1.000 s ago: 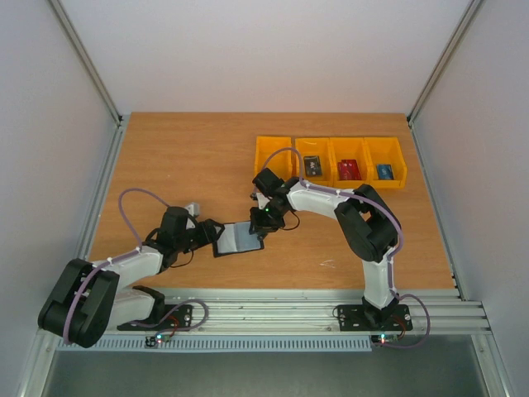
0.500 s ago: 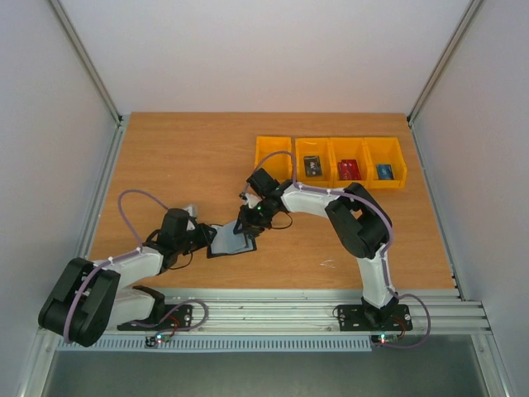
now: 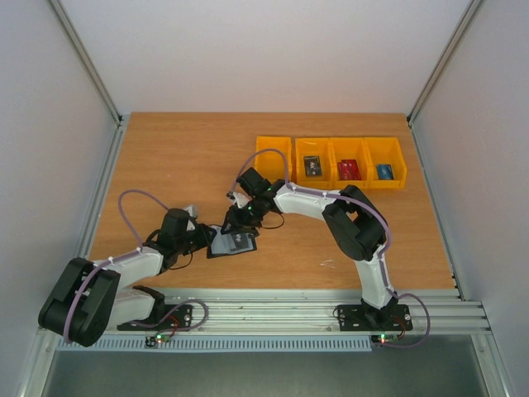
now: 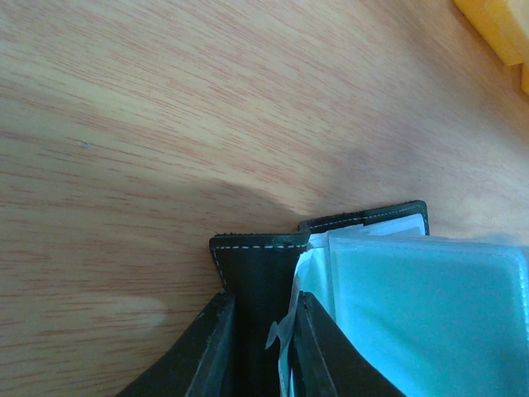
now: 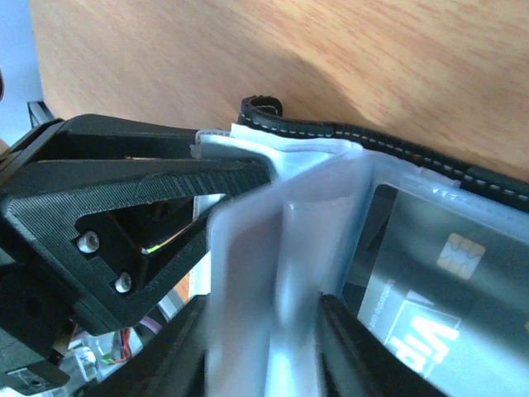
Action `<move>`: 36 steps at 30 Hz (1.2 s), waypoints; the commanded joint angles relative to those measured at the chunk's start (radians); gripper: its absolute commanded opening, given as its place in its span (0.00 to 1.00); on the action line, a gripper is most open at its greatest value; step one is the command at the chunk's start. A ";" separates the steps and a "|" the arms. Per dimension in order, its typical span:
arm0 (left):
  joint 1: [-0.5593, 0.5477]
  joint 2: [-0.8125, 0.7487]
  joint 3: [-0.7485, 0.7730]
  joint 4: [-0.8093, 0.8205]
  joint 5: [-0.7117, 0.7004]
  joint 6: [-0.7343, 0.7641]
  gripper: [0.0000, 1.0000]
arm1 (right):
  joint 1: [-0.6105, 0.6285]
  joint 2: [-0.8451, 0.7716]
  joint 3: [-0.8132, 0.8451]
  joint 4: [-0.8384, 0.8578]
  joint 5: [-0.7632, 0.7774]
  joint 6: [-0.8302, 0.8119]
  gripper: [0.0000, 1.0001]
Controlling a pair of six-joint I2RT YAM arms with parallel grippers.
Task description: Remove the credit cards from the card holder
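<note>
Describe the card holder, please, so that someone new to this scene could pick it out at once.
On the wooden table, look toward the front edge, just left of centre. There lies the card holder, small, flat and black, opened to pale blue-grey plastic sleeves. Its neighbours, four yellow bins, stand farther back on the right.

The flat brown tabletop [image 3: 182, 165] was wood-grain board with a smooth satin finish. The small black bifold card holder [image 4: 258, 265] was of matt, leather-like material with pale stitching along its edges. Its pale blue inner sleeves [image 4: 421, 306] were thin translucent plastic, smooth and glossy. The dark credit card [image 5: 421, 289] under one sleeve was smooth plastic with a metallic chip. The left gripper [image 4: 260, 331] had fingers [image 5: 124, 207] of matt black plastic, finely ridged. The yellow rectangular bins [image 3: 264, 149] were glossy plastic.
</note>
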 commanded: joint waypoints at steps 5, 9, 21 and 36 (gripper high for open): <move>-0.006 0.014 -0.010 0.016 -0.023 -0.003 0.19 | 0.019 0.016 0.021 0.113 -0.217 -0.042 0.52; -0.006 0.013 -0.009 0.024 -0.014 0.003 0.20 | 0.019 -0.008 -0.016 0.204 -0.276 -0.031 0.52; -0.005 0.017 -0.007 0.028 -0.014 0.010 0.22 | -0.022 -0.166 -0.112 0.035 0.017 -0.093 0.49; -0.004 0.015 -0.008 0.034 -0.019 0.020 0.22 | 0.097 -0.001 0.143 -0.234 0.250 -0.234 0.66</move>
